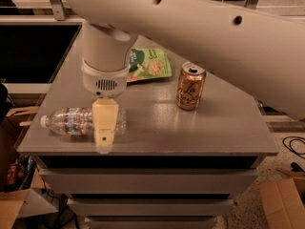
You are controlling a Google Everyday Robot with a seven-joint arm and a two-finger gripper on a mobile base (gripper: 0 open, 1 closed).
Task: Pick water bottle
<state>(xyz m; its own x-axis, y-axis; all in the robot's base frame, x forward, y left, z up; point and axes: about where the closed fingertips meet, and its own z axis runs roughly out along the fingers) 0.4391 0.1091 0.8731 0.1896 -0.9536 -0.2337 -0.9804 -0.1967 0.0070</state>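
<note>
Lying on its side near the left front corner of the grey flat-topped table (200, 132), the small clear ribbed plastic water bottle (70, 121) has its long axis running left to right. Its white cap points left, toward the table's left edge. A multicoloured label band wraps it near the neck, and its print cannot be read.

The pale yellow gripper (104, 138) hangs from the white robot arm (200, 30) directly over the bottle's right half, covering that part from view. The gripper is open; whether it is touching the bottle cannot be told.

Well to the right stands an upright orange-gold drink can (191, 86) with dark cursive script that begins "La". A green flat snack bag (151, 65) lies farther back, its writing illegible.
</note>
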